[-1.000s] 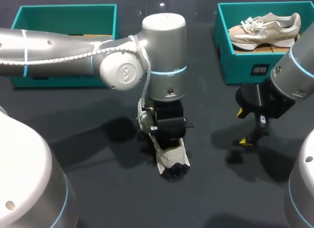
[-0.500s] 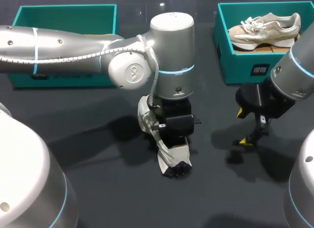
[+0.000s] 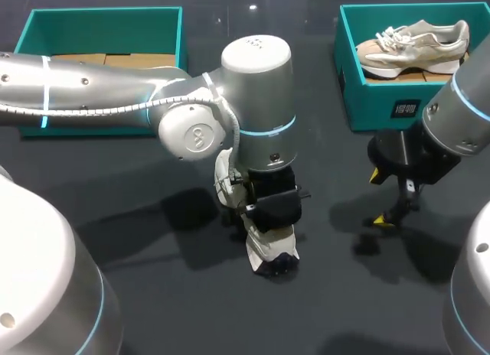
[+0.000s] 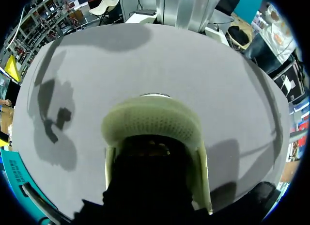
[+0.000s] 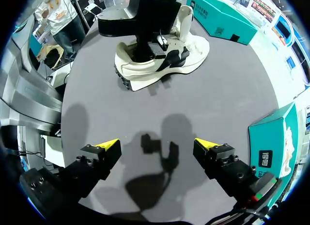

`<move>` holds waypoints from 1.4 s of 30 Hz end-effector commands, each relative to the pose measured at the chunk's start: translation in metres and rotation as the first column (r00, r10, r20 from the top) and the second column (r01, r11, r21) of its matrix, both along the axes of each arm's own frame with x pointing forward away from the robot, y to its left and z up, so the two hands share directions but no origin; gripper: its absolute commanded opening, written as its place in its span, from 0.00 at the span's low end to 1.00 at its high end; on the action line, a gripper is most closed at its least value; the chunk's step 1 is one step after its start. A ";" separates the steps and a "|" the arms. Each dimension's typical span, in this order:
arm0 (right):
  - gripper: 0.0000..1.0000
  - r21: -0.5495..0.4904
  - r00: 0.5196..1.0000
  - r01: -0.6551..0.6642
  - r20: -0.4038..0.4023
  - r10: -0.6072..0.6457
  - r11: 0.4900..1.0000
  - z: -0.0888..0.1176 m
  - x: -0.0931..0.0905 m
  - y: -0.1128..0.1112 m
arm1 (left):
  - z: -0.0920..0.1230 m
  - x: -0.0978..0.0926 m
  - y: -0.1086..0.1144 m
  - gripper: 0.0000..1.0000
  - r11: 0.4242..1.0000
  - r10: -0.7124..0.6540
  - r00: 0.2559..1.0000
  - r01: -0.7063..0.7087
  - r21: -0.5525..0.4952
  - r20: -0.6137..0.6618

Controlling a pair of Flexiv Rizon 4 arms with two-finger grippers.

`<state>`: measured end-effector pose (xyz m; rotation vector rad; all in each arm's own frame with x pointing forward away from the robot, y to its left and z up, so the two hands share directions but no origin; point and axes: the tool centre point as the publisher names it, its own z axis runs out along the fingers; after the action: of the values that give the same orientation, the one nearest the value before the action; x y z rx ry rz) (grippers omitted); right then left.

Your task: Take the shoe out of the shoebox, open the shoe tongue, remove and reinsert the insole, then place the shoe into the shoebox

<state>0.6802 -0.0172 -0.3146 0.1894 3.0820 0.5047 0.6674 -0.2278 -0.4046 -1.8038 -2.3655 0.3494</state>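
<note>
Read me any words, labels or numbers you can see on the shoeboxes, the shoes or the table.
White mark on the front of the right shoebox: too small to read.
White print on the left shoebox: blurred, unreadable.
The shoe on the table and the second shoe, in the right shoebox: no readable text.

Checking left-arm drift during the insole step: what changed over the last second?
The left arm swung its wrist rightward, then back and slightly lower. The shoe under it shifted a little, its toe ending slightly further right. No grasp or release is visible. The right gripper stayed open above the table. The left shoebox, right shoebox and boxed shoe did not move.
</note>
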 end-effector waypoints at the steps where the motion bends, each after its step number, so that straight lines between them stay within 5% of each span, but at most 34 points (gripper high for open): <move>1: 1.00 -0.003 1.000 0.001 0.002 -0.001 1.000 0.000 -0.001 0.000 | -0.005 0.012 0.009 0.00 1.000 0.017 1.000 -0.017 0.023 0.021; 15: 1.00 -0.003 1.000 0.001 0.002 -0.001 1.000 0.000 -0.001 0.000 | 0.054 0.010 0.018 0.00 0.999 0.034 0.988 -0.035 0.007 0.151; 34: 1.00 -0.003 1.000 0.001 0.002 -0.001 1.000 0.000 -0.001 0.000 | 0.041 0.043 0.021 0.00 0.979 0.155 0.939 -0.189 0.082 0.308; 36: 1.00 -0.003 1.000 0.001 0.002 -0.001 1.000 0.000 -0.001 0.000 | 0.039 0.046 0.023 0.30 0.977 0.160 0.939 -0.195 0.089 0.303; 40: 1.00 -0.003 1.000 0.001 0.002 -0.001 1.000 0.000 -0.001 0.000 | 0.036 0.047 0.028 0.48 0.976 0.155 0.946 -0.192 0.104 0.285; 42: 1.00 -0.003 1.000 0.001 0.002 -0.001 1.000 0.000 -0.001 0.000 | 0.036 0.046 0.032 0.69 0.977 0.142 0.953 -0.179 0.119 0.267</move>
<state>0.6803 -0.0173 -0.3145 0.1894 3.0822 0.5044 0.7091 -0.1979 -0.3678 -1.6845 -2.6599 -0.0505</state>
